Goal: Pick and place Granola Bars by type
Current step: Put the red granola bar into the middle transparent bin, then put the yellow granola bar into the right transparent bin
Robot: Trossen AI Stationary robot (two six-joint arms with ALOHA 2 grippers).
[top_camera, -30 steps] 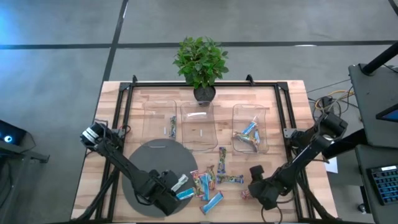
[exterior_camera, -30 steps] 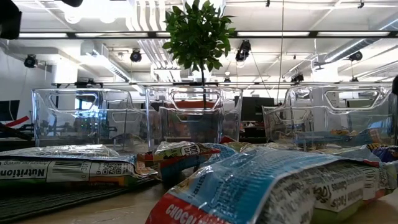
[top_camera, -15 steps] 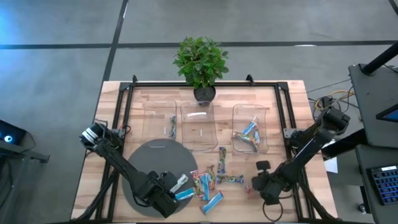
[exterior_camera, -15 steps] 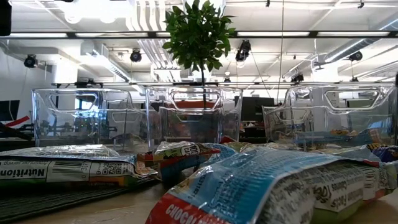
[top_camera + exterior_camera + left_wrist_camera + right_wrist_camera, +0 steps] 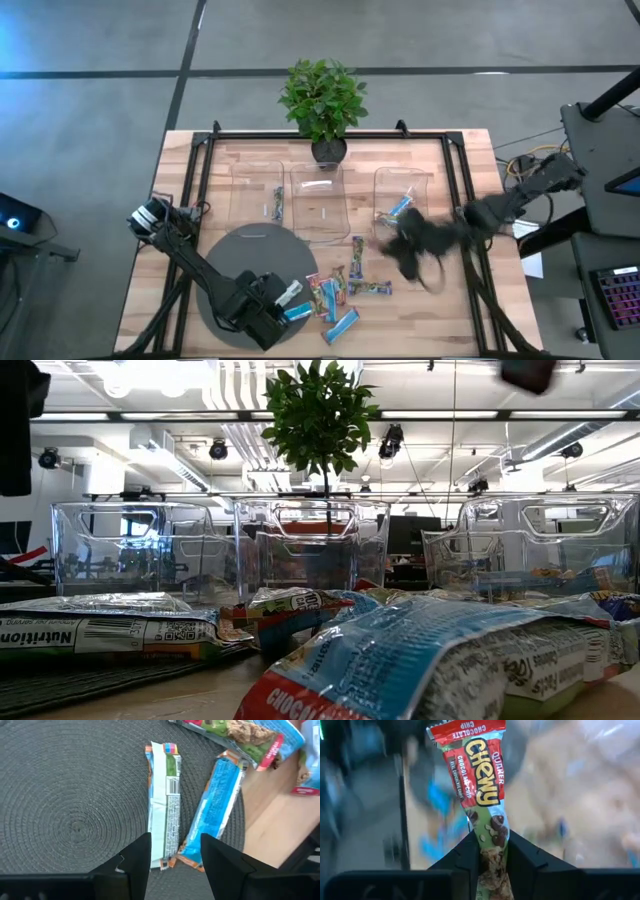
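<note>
Granola Bars (image 5: 338, 292) lie mostly in a loose pile on the wooden surface (image 5: 450, 315), just in front of three clear trays (image 5: 318, 205), and some are already sorted: one multicoloured bar sits in the left tray and a few blue ones in the right tray.

The step in hand looks like a carry. The right hand (image 5: 490, 851) is clenched on a Chewy chocolate chip bar (image 5: 479, 780), gripping it at one end so that the red-topped wrapper stands out beyond the fingers. In the high view the right arm (image 5: 440, 235) reaches across the front edge of the right tray, blurred, so I judge it is on the way to a tray. Which tray this bar belongs to I cannot say for sure.

The left hand (image 5: 172, 862) hangs with its fingers apart above the round grey mat (image 5: 235, 265), holding nothing. Just ahead of it two bars lie side by side on the mat: a white-backed bar (image 5: 164, 825) and a blue bar (image 5: 212, 815); they touch at their near ends.

The next move calls for the right hand to come fully over the matching tray before releasing. The left hand, I think, should go down around one mat bar only, without catching the neighbour.
</note>
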